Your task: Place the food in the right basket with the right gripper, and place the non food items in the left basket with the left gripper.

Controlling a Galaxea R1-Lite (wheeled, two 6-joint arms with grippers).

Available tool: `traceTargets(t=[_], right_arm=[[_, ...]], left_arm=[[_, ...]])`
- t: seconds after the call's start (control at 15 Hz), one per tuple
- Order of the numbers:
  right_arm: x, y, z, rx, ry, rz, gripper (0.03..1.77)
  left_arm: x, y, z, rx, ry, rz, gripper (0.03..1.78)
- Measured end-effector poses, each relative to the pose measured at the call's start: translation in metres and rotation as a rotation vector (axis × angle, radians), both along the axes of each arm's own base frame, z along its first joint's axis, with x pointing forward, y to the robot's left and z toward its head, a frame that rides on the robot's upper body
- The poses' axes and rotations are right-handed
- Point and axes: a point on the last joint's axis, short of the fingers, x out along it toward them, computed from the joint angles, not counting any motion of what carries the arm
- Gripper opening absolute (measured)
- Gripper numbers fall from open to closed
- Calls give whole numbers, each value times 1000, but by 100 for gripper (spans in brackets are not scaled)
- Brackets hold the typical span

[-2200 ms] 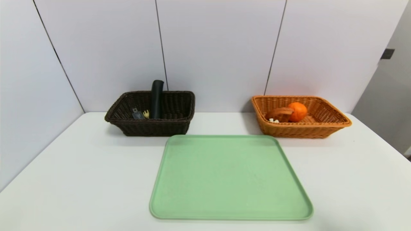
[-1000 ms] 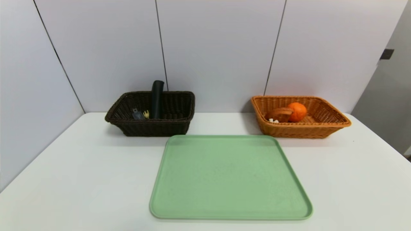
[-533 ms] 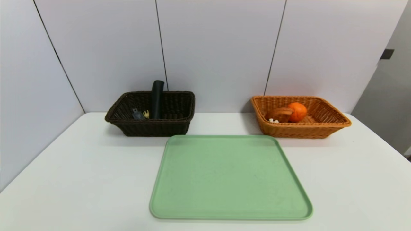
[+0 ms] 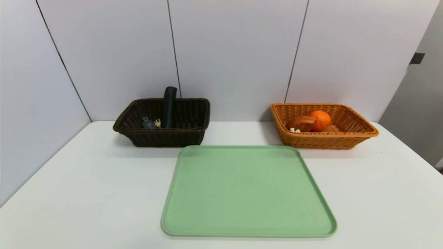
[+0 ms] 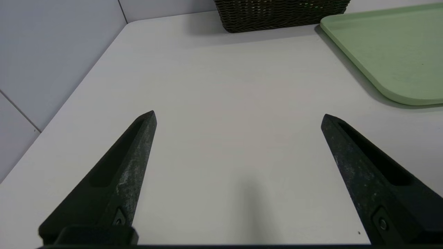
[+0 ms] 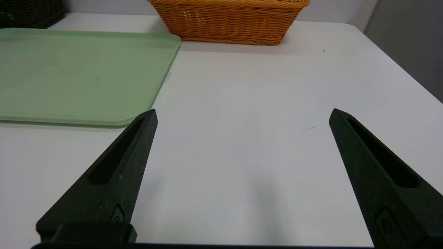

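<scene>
From the head view, the orange (image 4: 320, 120) and tart slice (image 4: 301, 123) lie in the right basket (image 4: 360, 133); the soft black pouch (image 4: 169, 106) leans in the left basket (image 4: 193, 133), best pinched mid-length. Each wrist view shows its claw, left gripper (image 5: 238, 117) and right gripper (image 6: 243, 114), spread wide and empty over the table (image 6: 242, 103).
</scene>
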Motion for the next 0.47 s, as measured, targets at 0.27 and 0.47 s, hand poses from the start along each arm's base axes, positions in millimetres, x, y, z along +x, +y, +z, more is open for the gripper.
traceTargets(t=[0.27,0.47], right_arm=[[0,-1,0,-4,1,-27,171],[0,-1,0,3,0,-28,171]], left_arm=[[0,0,0,0,0,1,169],[0,0,0,1,0,0,169]])
